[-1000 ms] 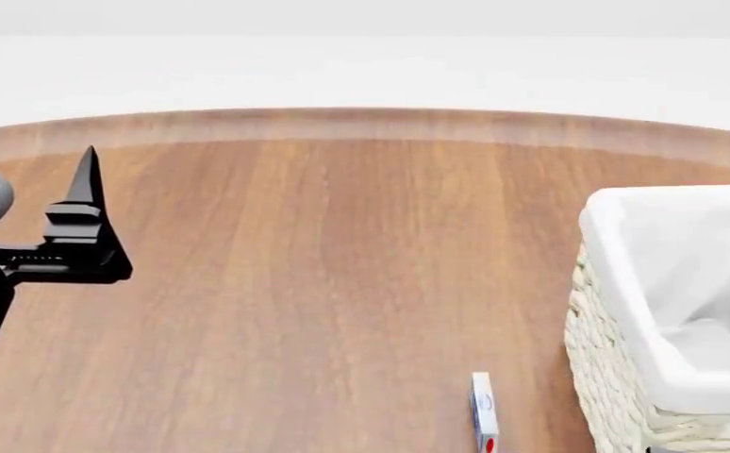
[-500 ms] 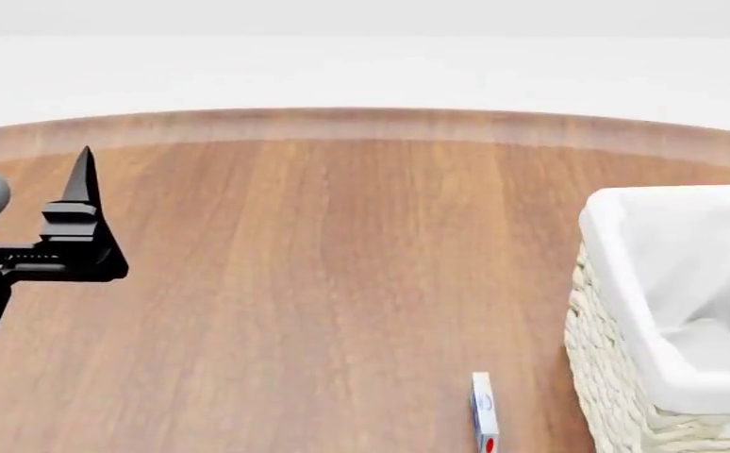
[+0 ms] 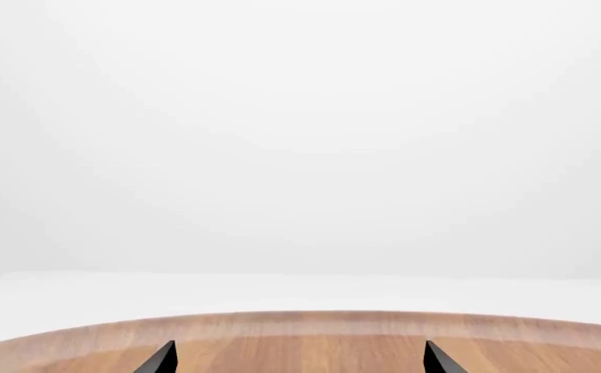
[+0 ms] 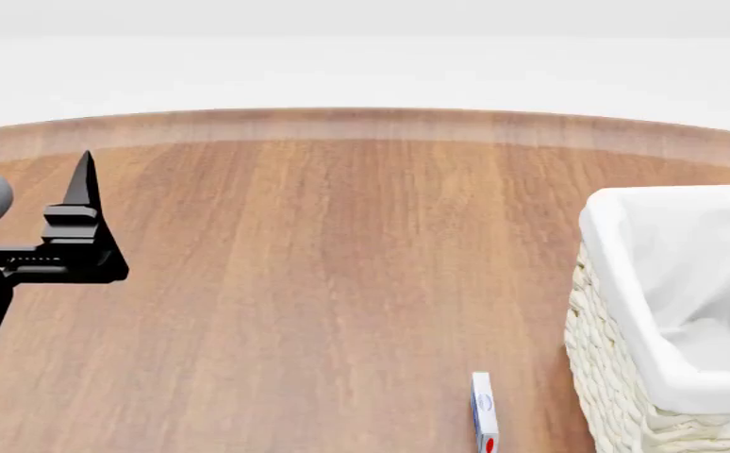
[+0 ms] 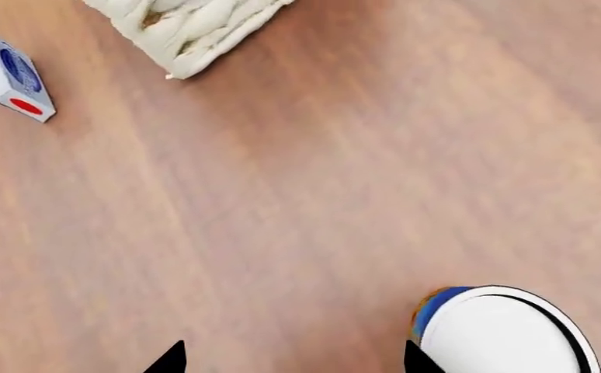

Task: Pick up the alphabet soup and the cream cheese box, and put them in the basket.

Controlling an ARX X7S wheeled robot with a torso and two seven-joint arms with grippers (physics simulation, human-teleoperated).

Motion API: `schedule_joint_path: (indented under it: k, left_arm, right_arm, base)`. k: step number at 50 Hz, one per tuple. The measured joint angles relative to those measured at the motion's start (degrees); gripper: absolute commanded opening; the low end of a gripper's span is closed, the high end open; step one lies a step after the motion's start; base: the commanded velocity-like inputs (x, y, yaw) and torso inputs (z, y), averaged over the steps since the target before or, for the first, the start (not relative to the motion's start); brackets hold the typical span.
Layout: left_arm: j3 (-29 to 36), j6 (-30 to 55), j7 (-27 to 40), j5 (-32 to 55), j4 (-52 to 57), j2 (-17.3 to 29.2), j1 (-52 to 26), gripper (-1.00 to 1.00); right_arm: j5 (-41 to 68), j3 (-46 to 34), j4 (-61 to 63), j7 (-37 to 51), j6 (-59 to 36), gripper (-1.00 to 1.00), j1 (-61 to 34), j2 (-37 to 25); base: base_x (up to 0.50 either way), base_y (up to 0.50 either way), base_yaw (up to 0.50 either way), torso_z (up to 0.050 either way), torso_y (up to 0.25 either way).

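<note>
Below the right gripper (image 5: 292,359), whose jaws stand apart, the soup can (image 5: 502,330) sits upright just beside one fingertip, ungripped. Cream cheese box (image 4: 484,412) stands near the basket (image 4: 617,283). Left gripper (image 3: 298,359), open, has drifted slightly aside; nothing's been picked yet.

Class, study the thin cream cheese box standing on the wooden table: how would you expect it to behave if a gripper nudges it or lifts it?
The cream cheese box stands on a narrow edge, so a sideways nudge would probably topple it flat. Its crisp corners suggest stiff card, likely light for its size. Smooth faces may slip between the fingers.
</note>
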State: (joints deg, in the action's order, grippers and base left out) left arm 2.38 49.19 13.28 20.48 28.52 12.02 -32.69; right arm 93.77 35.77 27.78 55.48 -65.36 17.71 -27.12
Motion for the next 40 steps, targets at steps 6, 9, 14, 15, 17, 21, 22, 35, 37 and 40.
schedule_joint_path:
  k: [6, 9, 14, 15, 17, 21, 22, 35, 37, 40]
  left_arm:
    - [0.14, -0.24, 0.12, 0.10, -0.21, 0.10, 0.10, 1.00]
    - [0.21, -0.31, 0.19, 0.16, -0.27, 0.15, 0.14, 1.00]
    - [0.29, -0.42, 0.29, 0.29, -0.34, 0.24, 0.17, 1.00]
    - [0.32, -0.47, 0.31, 0.31, -0.37, 0.26, 0.19, 1.00]
    - [0.37, -0.58, 0.33, 0.33, -0.47, 0.30, 0.23, 1.00]
    - [0.43, -0.74, 0.37, 0.41, -0.67, 0.39, 0.24, 1.00]
    - [0.45, -0.77, 0.39, 0.43, -0.71, 0.41, 0.24, 1.00]
    - [0.71, -0.96, 0.66, 0.78, -0.97, 0.66, 0.24, 1.00]
    - [0.80, -1.05, 0.69, 0.79, -1.07, 0.69, 0.27, 1.00]
    - [0.91, -1.18, 0.74, 0.82, -1.20, 0.73, 0.30, 1.00]
  right_arm:
    - [-0.38, 1.76, 0.33, 0.33, 1.29, 1.00, 0.86, 0.45]
    - [-0.54, 2.51, 0.53, 0.42, 1.82, 1.00, 1.25, 0.62]
    - [-0.50, 3.37, 0.92, 0.73, 2.44, 1.00, 1.67, 0.73]
    - [-0.50, 3.52, 1.00, 0.79, 2.55, 1.00, 1.74, 0.74]
    - [-0.48, 3.91, 1.15, 0.91, 2.79, 1.00, 1.95, 0.76]
    - [-0.56, 4.88, 1.41, 1.26, 3.36, 1.00, 2.51, 0.87]
    - [-0.61, 5.11, 1.45, 1.33, 3.50, 1.00, 2.65, 0.92]
    - [-1.65, 7.02, 1.14, 2.43, 4.86, 1.00, 4.38, 1.61]
    - [-1.93, 7.24, 1.06, 2.51, 5.06, 1.00, 4.63, 1.76]
    - [-2.32, 7.50, 0.94, 2.61, 5.32, 1.00, 4.94, 1.92]
  base:
    - [0.00, 0.00, 0.00, 0.000, 0.000]
    - [0.00, 0.00, 0.00, 0.000, 0.000]
    - [0.00, 0.00, 0.00, 0.000, 0.000]
    - [0.00, 0.00, 0.00, 0.000, 0.000]
    - [0.00, 0.00, 0.00, 0.000, 0.000]
    - [0.00, 0.00, 0.00, 0.000, 0.000]
    - [0.00, 0.00, 0.00, 0.000, 0.000]
    - [0.00, 0.00, 0.00, 0.000, 0.000]
    - [0.00, 0.00, 0.00, 0.000, 0.000]
    - [0.00, 0.00, 0.00, 0.000, 0.000]
